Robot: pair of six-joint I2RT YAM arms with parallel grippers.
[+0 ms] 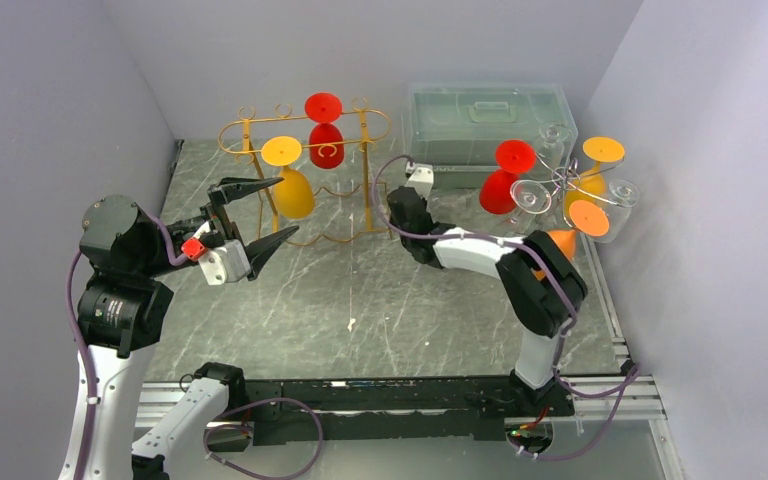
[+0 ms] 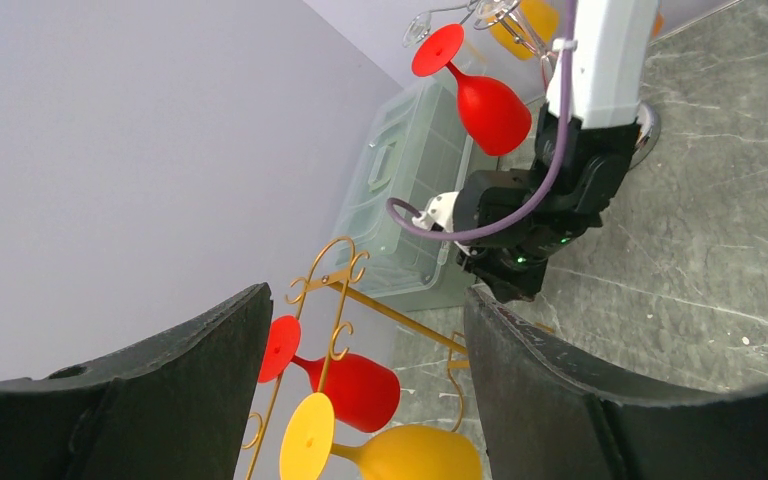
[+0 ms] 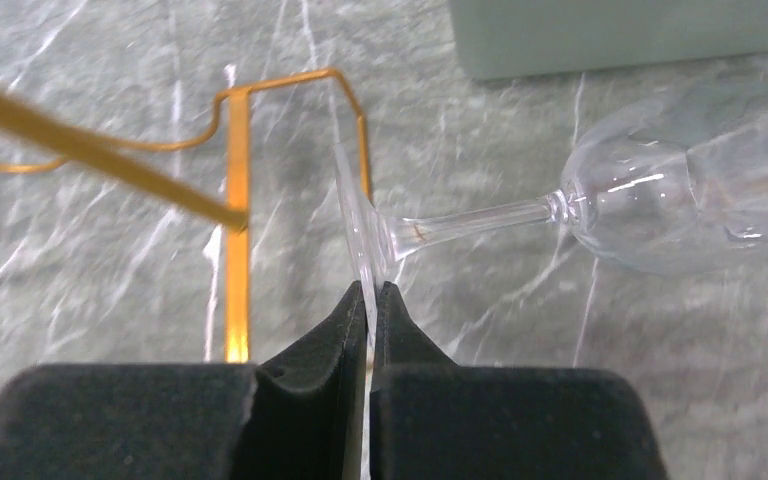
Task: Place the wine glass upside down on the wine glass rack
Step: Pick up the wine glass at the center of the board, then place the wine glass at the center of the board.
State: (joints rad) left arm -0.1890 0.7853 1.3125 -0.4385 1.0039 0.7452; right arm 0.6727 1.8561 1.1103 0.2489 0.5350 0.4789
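A clear wine glass (image 3: 650,205) lies on its side, stem level, with its bowl low over the marble table beside the green box. My right gripper (image 3: 370,290) is shut on the rim of its flat base. In the top view the right gripper (image 1: 407,200) points mostly left, just right of the gold rack (image 1: 365,170), and the glass is hard to make out there. The gold rack's foot (image 3: 235,250) is just left of the glass base. My left gripper (image 1: 285,207) is open and empty in front of the rack; between its tips (image 2: 368,295) show the hung glasses.
A yellow glass (image 1: 293,190) and a red glass (image 1: 325,140) hang upside down on the gold rack. A translucent lidded box (image 1: 485,120) stands at the back. A silver wire rack (image 1: 560,185) at the right holds red, yellow, orange and clear glasses.
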